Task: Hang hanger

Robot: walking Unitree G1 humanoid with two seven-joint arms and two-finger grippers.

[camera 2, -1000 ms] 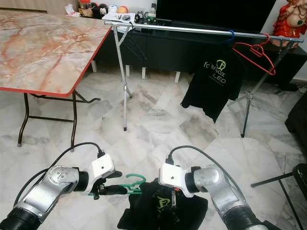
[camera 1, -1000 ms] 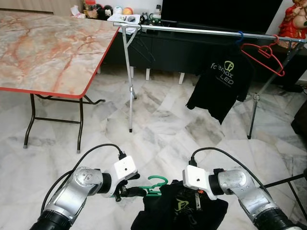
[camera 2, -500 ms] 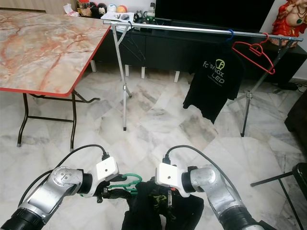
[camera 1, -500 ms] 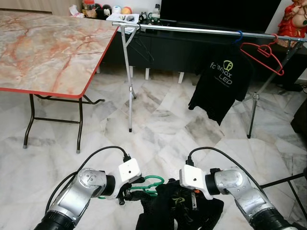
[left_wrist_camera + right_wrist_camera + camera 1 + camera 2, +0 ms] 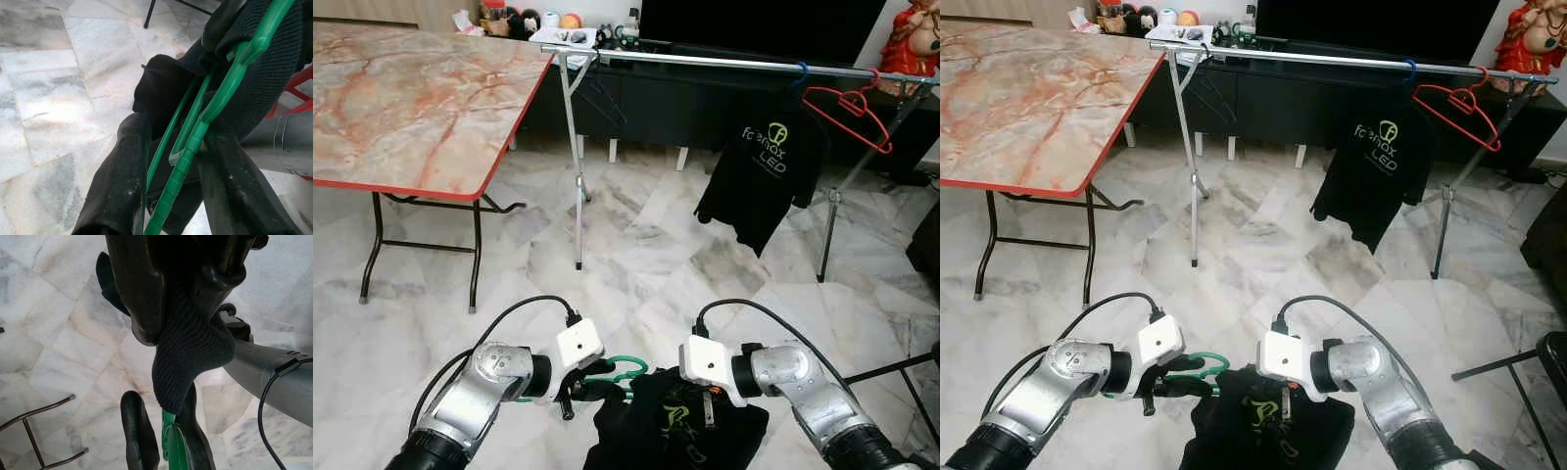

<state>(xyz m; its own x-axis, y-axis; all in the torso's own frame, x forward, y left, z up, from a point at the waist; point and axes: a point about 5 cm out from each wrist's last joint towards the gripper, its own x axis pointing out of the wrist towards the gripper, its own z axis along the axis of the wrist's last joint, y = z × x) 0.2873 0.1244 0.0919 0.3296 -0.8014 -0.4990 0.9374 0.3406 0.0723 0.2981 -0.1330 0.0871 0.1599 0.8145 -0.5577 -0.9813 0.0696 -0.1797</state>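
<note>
Low in front of us, above the white marble floor (image 5: 636,264), we carry the green plastic hanger (image 5: 617,373) with a black T-shirt with a yellow-green logo (image 5: 675,426) draped on it. We judge the hanger light and fairly stiff but thin enough to flex, its smooth plastic liable to slip; the shirt is soft, limp and adds little weight, though it can slide off an arm if tilted. The neck just below the hook looks the best place to hold, leaving the hook free for the silver clothes rail (image 5: 724,64). Our left gripper (image 5: 592,389) reaches inward, forearm bent across the body, jaws open around the hanger near its hook. Our right gripper (image 5: 707,411) points down from a bent arm, jaws clamped on the shirt fabric and the hanger bar. The rail stands well apart, to the right of the marble-patterned table with a red edge (image 5: 411,108)
</note>
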